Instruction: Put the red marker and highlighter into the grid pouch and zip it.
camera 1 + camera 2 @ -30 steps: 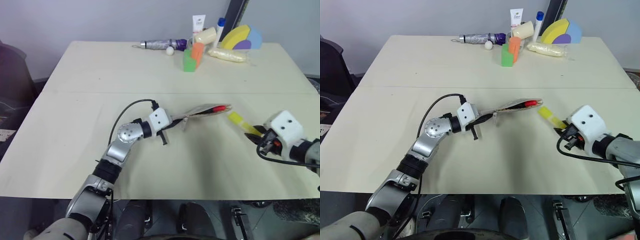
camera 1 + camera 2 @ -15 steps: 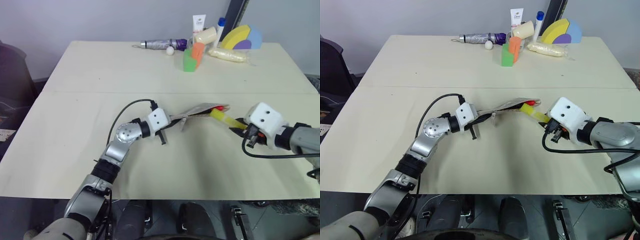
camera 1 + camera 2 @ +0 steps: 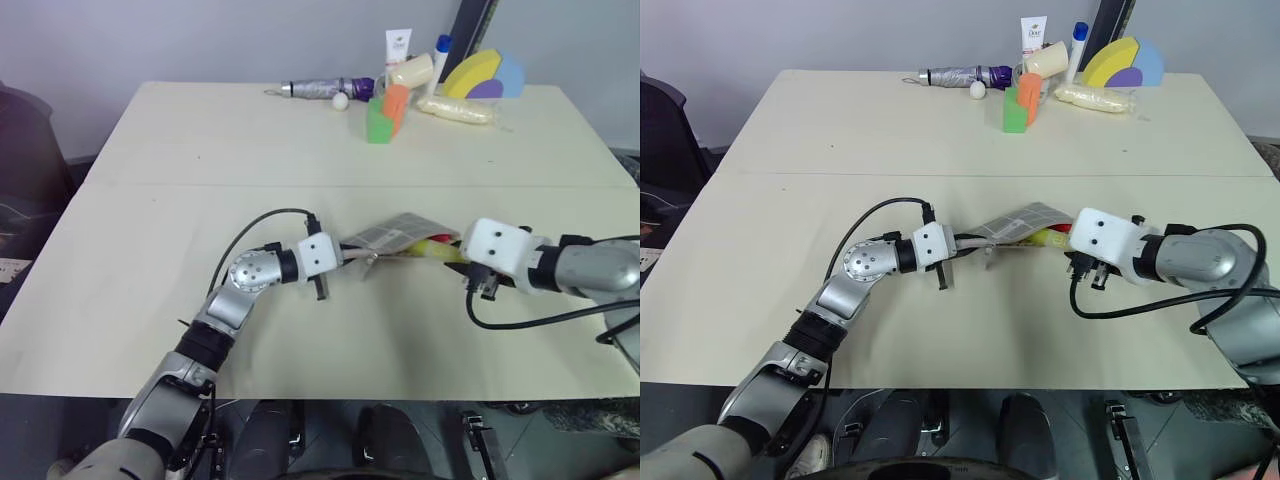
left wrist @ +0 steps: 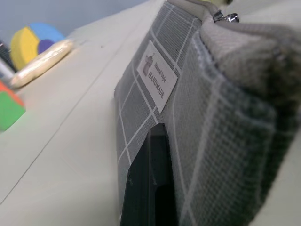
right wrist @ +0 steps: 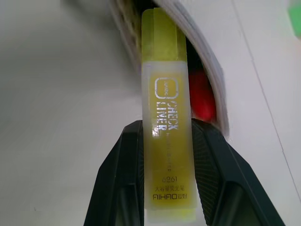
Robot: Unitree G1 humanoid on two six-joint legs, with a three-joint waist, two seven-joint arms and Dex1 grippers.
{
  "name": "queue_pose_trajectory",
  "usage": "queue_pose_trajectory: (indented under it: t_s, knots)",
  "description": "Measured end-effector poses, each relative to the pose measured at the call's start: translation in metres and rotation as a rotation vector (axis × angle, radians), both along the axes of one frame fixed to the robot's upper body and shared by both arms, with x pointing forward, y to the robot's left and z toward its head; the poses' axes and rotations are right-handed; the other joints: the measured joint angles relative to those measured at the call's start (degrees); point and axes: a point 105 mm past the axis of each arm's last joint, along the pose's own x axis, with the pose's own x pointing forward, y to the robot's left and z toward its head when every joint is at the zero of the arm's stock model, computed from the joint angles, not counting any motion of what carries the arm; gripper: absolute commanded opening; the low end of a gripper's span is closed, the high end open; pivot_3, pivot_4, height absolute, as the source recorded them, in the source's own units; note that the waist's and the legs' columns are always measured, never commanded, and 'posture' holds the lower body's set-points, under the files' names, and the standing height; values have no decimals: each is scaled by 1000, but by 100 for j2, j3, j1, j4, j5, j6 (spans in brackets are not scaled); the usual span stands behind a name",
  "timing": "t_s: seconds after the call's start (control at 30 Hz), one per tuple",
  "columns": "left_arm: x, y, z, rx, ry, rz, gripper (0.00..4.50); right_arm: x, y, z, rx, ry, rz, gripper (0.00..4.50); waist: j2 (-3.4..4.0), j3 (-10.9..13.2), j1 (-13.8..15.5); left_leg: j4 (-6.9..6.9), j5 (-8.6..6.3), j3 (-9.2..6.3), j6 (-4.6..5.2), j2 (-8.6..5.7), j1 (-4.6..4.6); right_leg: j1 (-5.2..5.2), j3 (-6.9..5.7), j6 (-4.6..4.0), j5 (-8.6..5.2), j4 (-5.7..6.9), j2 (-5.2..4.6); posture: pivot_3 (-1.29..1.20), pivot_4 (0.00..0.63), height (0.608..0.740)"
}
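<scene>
The cream table (image 3: 200, 150) is bearing several objects. At its centre the grid pouch (image 3: 1025, 222), grey with white lines and a white "HANDMADE" label (image 4: 157, 76), is being held up off the surface, its open mouth facing 3 o'clock. The left gripper (image 3: 345, 250), at 9 o'clock of the pouch, is pinching the fabric between tightly pressed fingers (image 4: 150, 188). The right gripper (image 5: 167, 188), at 3 o'clock of the pouch, is clamping the highlighter (image 5: 164, 117) by its barrel, jaws spread only as wide as the pen. The highlighter's yellow cap end is entering the pouch mouth. The red marker (image 5: 202, 96) is lying just beside the highlighter inside the opening, only its red end showing. Along the table's 12 o'clock edge are standing a folded umbrella (image 3: 320, 89), green and orange blocks (image 3: 385, 112), a white tube (image 3: 397, 48) and a rainbow-shaped toy (image 3: 485, 76).
</scene>
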Motion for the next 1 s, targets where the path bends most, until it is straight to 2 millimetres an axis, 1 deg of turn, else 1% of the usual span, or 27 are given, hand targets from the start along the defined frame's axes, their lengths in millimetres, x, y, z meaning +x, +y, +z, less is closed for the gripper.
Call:
queue_pose_trajectory:
  t_s: [0.1, 0.17, 0.23, 0.33, 0.37, 0.47, 0.5, 0.53, 0.6, 0.77, 0.8, 0.9, 1.0]
  knots:
    - [-2, 0, 0, 6, -7, -17, 0, 1, 12, -1, -35, -1, 55, 842, 0, 0, -6, 0, 0, 0, -1, 0, -1, -2, 0, 0, 0, 0, -2, 0, 150, 740]
    - [-5, -2, 2, 7, -20, -35, 0, 3, 25, -2, -59, -10, 114, 842, 0, 0, -29, 0, 17, 0, -30, 0, -2, -4, 0, 0, 0, 1, -1, 0, 150, 740]
    - [-7, -2, 3, 9, -24, -44, 0, 5, 40, -3, -61, -21, 159, 842, 0, 0, -44, -1, 18, 0, -31, 0, -3, -5, 0, 0, 0, 1, -1, 0, 150, 740]
    - [-8, 2, 4, 18, -25, -45, 0, 7, 46, -1, -76, -35, 178, 842, 0, 0, -48, -1, 18, 0, -31, 0, -8, -9, -1, 0, 0, 0, -1, 0, 150, 740]
    - [-8, 3, 4, 20, -25, -44, 0, 8, 47, 0, -78, -33, 183, 1905, 0, 0, -47, -1, 18, 0, -31, -1, -8, -8, -1, 0, 0, 0, -2, 0, 150, 740]
    - [-14, -1, 4, 17, -22, -63, 0, 6, 59, 3, -21, -22, 218, 3362, 1, 0, -50, -1, 18, 0, -31, -2, -8, -7, -1, 0, 0, 1, -2, 0, 150, 740]
    - [-16, -2, 3, 13, -19, -68, 0, 6, 60, 3, -15, -17, 221, 3799, 0, 0, -48, -1, 18, 0, -31, -2, -8, -8, -2, 0, 0, 1, -2, 0, 150, 740]
    - [-17, -2, 3, 12, -17, -69, 0, 6, 59, 6, -4, -17, 213, 4344, -1, 1, -48, -1, 18, 0, -31, -2, -9, -7, -3, 0, 0, 1, -2, 0, 150, 740]
    - [-16, -1, 4, -1, -4, -59, 0, 6, 54, 14, 30, -23, 188, 4344, -1, 1, -51, -1, 18, 0, -31, -2, -8, -6, -3, 0, 0, 1, -2, 0, 150, 740]
    - [-5, -1, 11, -121, 105, 30, 0, 0, 39, 63, 229, -99, 121, 4344, -2, 1, -41, 0, 17, -4, -28, -1, -6, -1, -4, 1, 1, 1, -4, 0, 150, 740]
    - [-4, -1, 12, -134, 119, 41, 0, -1, 38, 69, 259, -107, 114, 4344, -2, 1, -44, -1, 16, -4, -28, -1, -5, 0, -4, 1, 1, 1, -4, 0, 150, 740]
    - [0, -3, 15, -180, 164, 75, 0, -6, 34, 79, 338, -95, 96, 4344, -2, 1, -47, -1, 15, -4, -26, -1, -6, -1, -4, 1, 1, 1, -5, 0, 150, 740]
    - [10, -6, 23, -248, 218, 136, 0, -13, 26, 89, 419, -94, 63, 4344, -3, 2, 1, 1, 0, -4, 0, -2, -5, 2, -4, 1, 1, 1, -7, 0, 150, 740]
